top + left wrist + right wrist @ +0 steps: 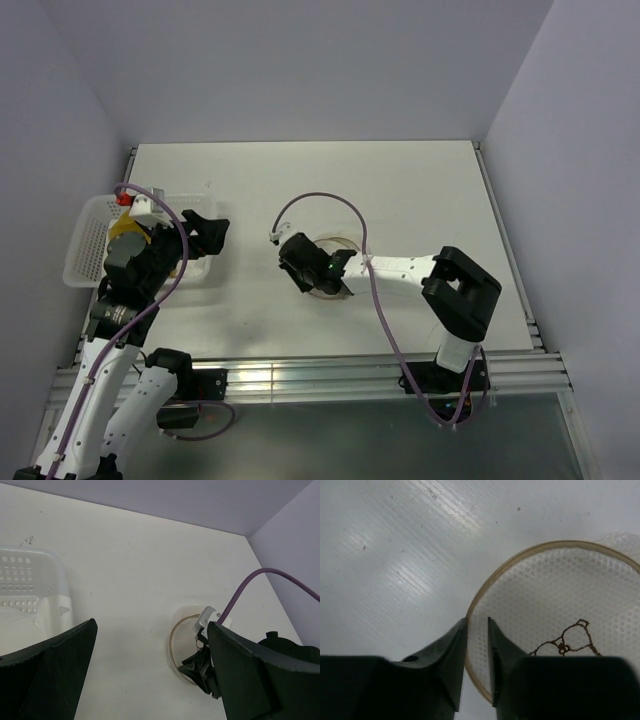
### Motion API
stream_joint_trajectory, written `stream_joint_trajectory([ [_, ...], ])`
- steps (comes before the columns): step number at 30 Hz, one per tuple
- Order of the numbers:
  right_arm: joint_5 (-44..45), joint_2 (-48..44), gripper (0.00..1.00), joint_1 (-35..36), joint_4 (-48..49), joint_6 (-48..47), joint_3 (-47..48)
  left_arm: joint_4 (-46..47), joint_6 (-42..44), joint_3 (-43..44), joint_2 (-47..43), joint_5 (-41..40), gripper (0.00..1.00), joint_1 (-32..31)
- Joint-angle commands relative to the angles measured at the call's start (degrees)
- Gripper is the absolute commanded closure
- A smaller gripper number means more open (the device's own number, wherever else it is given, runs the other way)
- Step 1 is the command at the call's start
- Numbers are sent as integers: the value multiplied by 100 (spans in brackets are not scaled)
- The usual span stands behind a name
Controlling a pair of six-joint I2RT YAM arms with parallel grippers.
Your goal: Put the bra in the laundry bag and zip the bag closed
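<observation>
The laundry bag (345, 243) lies flat at the table's middle, a round white mesh disc with a tan zipper rim (520, 556) and a dark line drawing on its lid. My right gripper (298, 268) is low over the bag's left edge. In the right wrist view its fingers (477, 630) stand a little apart astride the rim, gripping nothing. A patch of the mustard-yellow bra (125, 228) shows in the basket under my left arm. My left gripper (205, 235) hangs wide open and empty beside the basket, and in its own view (150, 630) the bag (181, 630) lies ahead.
A white perforated plastic basket (85, 240) sits at the table's left edge, its corner in the left wrist view (35, 570). A purple cable (320, 197) loops over the right arm. Lilac walls close the table on three sides.
</observation>
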Motion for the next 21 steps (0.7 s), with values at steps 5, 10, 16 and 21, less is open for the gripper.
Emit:
stream_joint_trajectory([
  [5, 707, 113, 97, 196, 126, 72, 179, 185, -30, 181, -40, 72, 1, 7],
  [10, 610, 51, 69, 196, 13, 98, 283, 229, -22, 163, -31, 152, 1, 7],
  [16, 399, 244, 63, 196, 119, 159, 204, 203, -13, 172, -40, 125, 1, -1],
  [21, 627, 386, 63, 249, -14, 186, 275, 203, -13, 154, -49, 116, 1, -19],
])
